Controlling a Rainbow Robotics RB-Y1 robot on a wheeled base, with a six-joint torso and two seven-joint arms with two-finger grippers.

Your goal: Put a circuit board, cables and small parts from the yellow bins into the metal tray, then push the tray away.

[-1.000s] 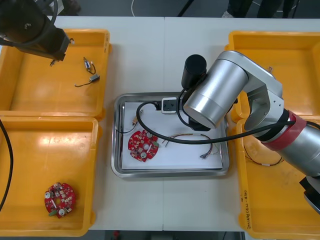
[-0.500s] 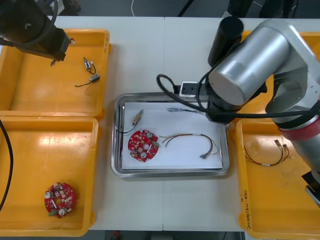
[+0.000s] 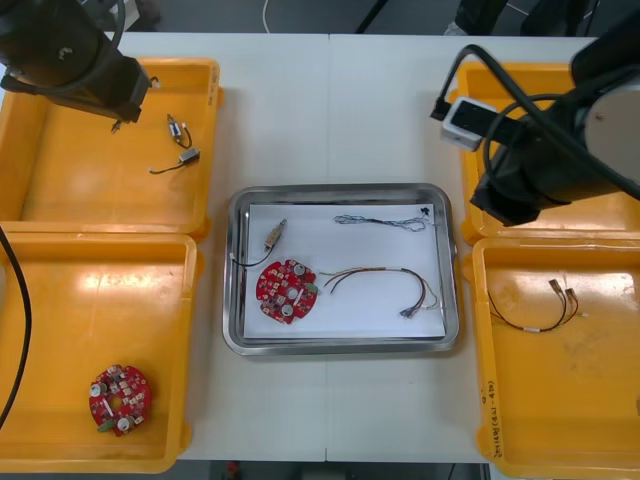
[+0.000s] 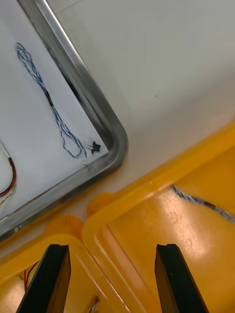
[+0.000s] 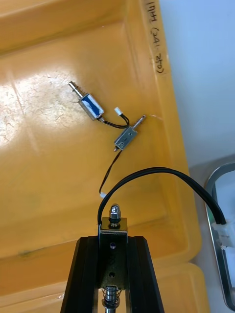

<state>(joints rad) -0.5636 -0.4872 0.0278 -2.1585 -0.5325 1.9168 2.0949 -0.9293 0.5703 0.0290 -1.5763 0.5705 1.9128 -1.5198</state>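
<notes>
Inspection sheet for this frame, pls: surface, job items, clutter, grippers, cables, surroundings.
Surface: light table, two yellow bins each side.
Job's things: shiny metal tray with white inside, centre, holds a round red circuit board and a small metal part; second red board in left near bin; two loose metal parts in left far bin.
Clutter: nothing seen.
Grippers: left gripper above left far bin, shut on a black-cabled metal part; right gripper open, above where right near bin meets right far bin.
Cables: twisted blue and white cable and red and yellow cable in tray; second red and yellow cable in right near bin; second blue and white cable in right far bin.
Surroundings: dark floor beyond the table.
</notes>
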